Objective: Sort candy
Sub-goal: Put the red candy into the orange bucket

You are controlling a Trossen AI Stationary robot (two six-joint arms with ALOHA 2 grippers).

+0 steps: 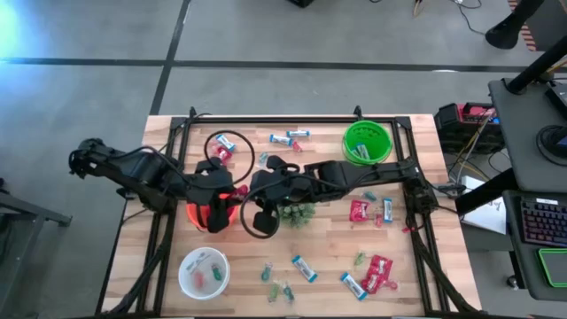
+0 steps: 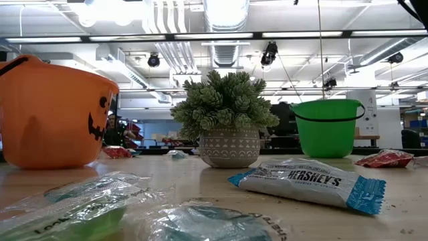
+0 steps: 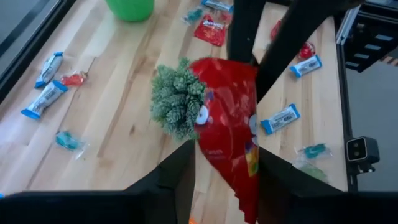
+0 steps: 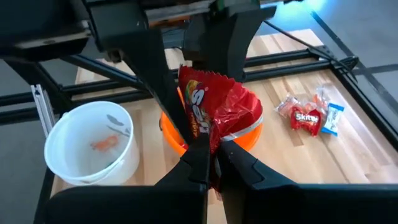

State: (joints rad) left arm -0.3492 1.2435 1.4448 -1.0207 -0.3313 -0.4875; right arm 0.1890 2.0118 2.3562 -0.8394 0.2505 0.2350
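Only my right gripper holds one red candy packet (image 3: 227, 124) in the air over the orange pumpkin bucket (image 4: 249, 134), left of the table's middle (image 1: 237, 190). My left gripper (image 3: 227, 186) reaches in from the table's left and is closing on the packet. My right gripper (image 4: 214, 165) reaches in from the right, shut on the packet's other end. Loose candy lies on the wooden table: blue-and-white bars (image 1: 304, 268), red packets (image 1: 378, 273) and small teal pieces (image 1: 282, 291). A Hershey's bar (image 2: 307, 182) lies close to the low camera. My left gripper has the red packet between its two fingers, one finger on each long side (image 3: 202, 155). The fingers slant down from the table's left. The packet runs lengthwise out past them, clear of the table. My right gripper pinches the packet's end (image 4: 214, 140) between its shut fingers, slanting down from the table's right. The crumpled packet stands up beyond the fingertips, above the orange bucket's rim.
A small potted spiky plant (image 1: 297, 213) stands just right of the bucket, below my right arm. A white bowl (image 1: 204, 273) sits near the front left and a green bucket (image 1: 368, 142) at the far right. A black frame edges the table.
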